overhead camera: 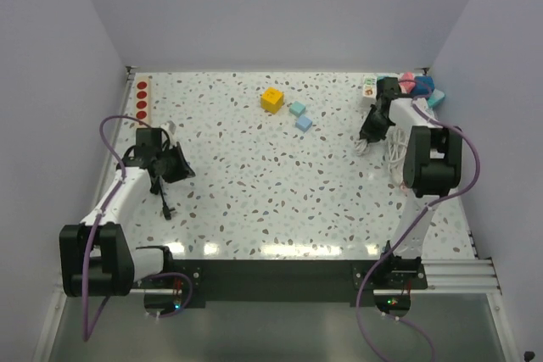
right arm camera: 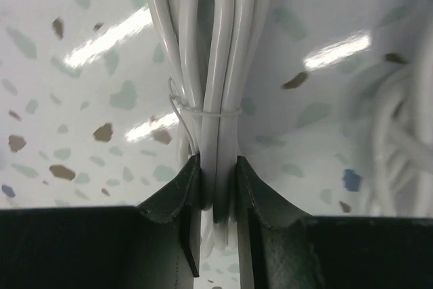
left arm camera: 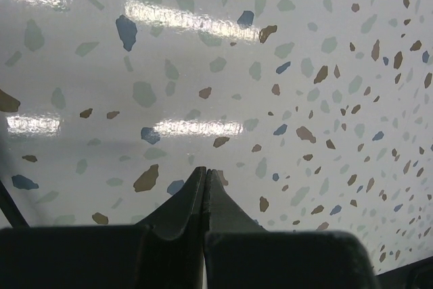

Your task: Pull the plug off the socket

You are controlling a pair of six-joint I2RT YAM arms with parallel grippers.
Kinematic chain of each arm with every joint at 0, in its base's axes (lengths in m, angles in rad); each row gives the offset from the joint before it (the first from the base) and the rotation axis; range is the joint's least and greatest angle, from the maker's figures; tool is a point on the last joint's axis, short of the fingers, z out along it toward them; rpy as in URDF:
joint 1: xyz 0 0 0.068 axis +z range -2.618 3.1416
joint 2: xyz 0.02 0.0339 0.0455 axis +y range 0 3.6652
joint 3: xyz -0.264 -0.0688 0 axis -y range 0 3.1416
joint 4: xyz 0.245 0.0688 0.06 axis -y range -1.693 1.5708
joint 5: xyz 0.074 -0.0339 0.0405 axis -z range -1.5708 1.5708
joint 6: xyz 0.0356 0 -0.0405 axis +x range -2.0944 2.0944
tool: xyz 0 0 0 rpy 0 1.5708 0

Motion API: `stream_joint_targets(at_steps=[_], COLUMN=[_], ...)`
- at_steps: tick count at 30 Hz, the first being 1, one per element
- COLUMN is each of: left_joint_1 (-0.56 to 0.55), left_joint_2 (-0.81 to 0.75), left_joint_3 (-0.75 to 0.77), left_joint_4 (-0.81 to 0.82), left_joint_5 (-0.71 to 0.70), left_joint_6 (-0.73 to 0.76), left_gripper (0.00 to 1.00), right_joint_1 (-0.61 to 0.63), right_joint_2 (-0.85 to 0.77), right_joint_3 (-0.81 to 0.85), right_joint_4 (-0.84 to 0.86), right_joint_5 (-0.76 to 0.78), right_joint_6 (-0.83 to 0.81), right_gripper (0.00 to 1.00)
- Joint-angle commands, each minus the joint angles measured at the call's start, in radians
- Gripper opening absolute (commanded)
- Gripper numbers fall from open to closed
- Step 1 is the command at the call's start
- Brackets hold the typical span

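Cable bundle (right arm camera: 220, 65) tight within right pincer (right arm camera: 218, 165)

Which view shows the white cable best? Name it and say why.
The right wrist view: the white cable fills the frame, bundled by a thin tie and pinched in the right tool. The top view shows it only as a small white tangle beside the right arm. The left wrist view shows none of it.

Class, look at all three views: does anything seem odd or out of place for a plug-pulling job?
Yes. At the far right of the table, the right gripper is shut on a tied bundle of white cable, not on a plug; no plug or socket shows in its wrist view. The left gripper is shut on nothing.
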Motion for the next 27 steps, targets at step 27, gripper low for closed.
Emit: stream_joint_targets(at_steps=[27], left_joint_1=[-0.006], left_joint_2=[0.028], left_joint_3=[-0.008], left_joint_4=[0.066], left_joint_5=[0.139], left_joint_6=[0.030], left_gripper=[0.00], right_joint_1=[0.972], right_joint_2=[-0.464], right_joint_3=[-0.687], right_joint_4=[0.159], right_joint_5=[-0.321], right_joint_6=[0.236], right_gripper=[0.12])
